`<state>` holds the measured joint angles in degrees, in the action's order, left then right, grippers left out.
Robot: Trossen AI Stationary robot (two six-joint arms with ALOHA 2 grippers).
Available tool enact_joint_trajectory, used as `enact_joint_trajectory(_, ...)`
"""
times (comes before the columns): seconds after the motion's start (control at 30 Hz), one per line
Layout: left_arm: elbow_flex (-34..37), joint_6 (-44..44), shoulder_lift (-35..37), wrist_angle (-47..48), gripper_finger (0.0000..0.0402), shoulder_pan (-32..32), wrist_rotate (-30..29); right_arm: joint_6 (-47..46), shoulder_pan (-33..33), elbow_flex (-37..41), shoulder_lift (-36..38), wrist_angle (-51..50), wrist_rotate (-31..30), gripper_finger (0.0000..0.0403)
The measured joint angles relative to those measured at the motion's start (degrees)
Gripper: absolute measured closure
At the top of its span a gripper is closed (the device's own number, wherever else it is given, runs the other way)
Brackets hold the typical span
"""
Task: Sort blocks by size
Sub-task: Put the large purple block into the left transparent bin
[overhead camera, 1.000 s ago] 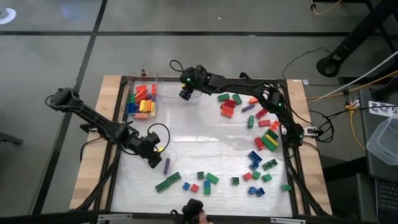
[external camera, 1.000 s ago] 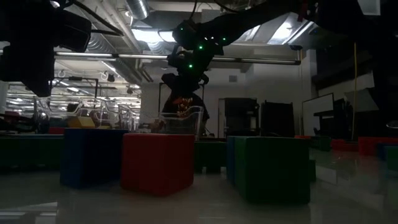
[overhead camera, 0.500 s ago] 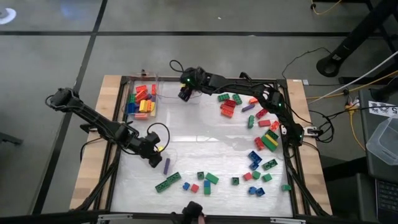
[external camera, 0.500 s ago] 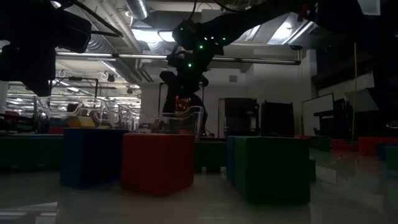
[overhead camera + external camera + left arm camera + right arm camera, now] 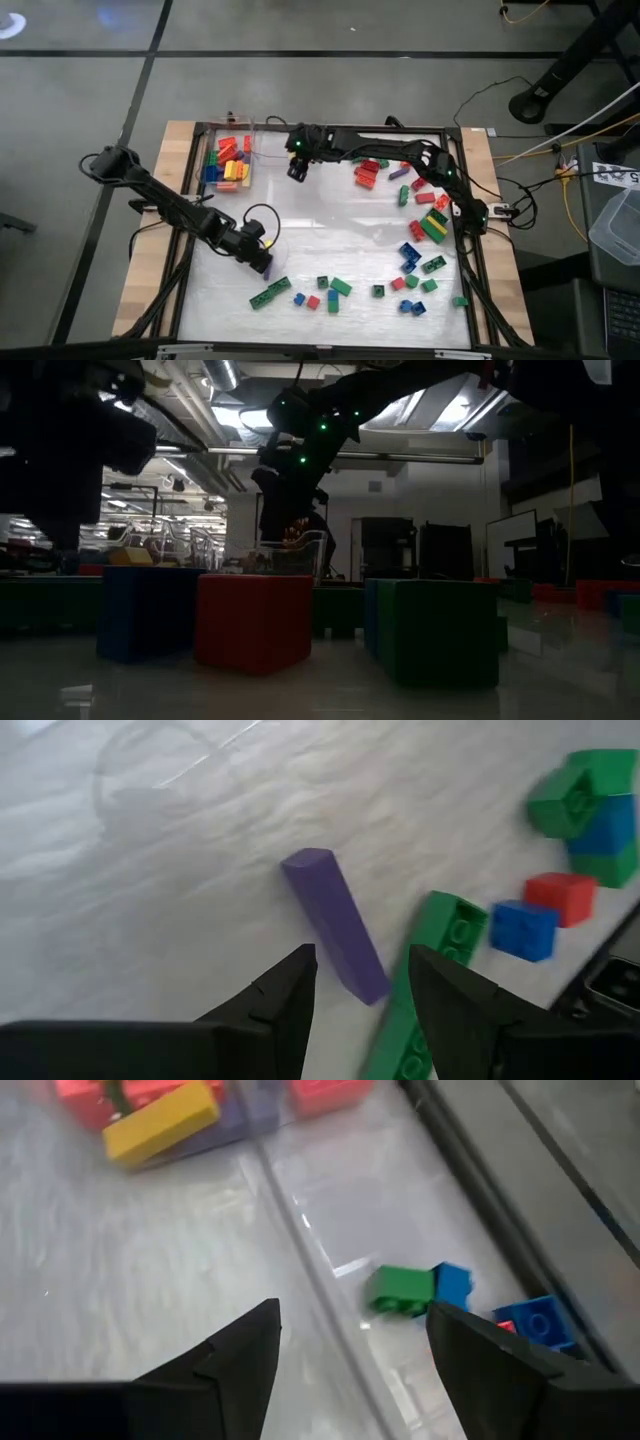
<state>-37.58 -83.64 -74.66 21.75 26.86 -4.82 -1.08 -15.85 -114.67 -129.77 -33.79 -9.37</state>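
left hand (image 5: 358, 982) part open, empty, above purple block (image 5: 336, 924) on surface (image 5: 150, 920). block light, rigid, slick; pinch long flat sides mid-length. right hand (image 5: 296, 172) open, empty, near clear bin (image 5: 236, 140).

The blocks (image 5: 422, 227) look like glossy, studded plastic. The surface (image 5: 330, 230) is smooth, whitish and shiny with a faint marbled grain, edged by pale wood (image 5: 148, 250) and a dark matt frame (image 5: 330, 127). The clear bin (image 5: 232, 160) looks plastic.
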Motion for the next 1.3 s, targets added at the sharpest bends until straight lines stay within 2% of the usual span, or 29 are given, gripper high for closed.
enact_joint_trajectory(0.33,0.01,-1.89,-5.48,-2.21,0.0251,-0.18,-0.02,0.02,5.17,0.00,0.09,-5.75,-0.38,0.0155)
enact_joint_trajectory(0.7,0.02,-1.89,-6.96,-3.70,0.0251,-0.34,-1.23,0.04,12.00,0.00,0.12,-10.08,-3.56,0.0155)
enact_joint_trajectory(1.2,-0.13,-1.82,-11.10,-4.36,0.0252,-0.65,-1.68,-0.15,24.89,-0.02,0.15,-17.39,-6.54,0.0155)
enact_joint_trajectory(1.3,-0.11,-1.18,-10.95,-3.84,0.0267,-0.71,-1.55,-0.17,27.85,-0.02,0.15,-19.73,-6.51,0.0155)
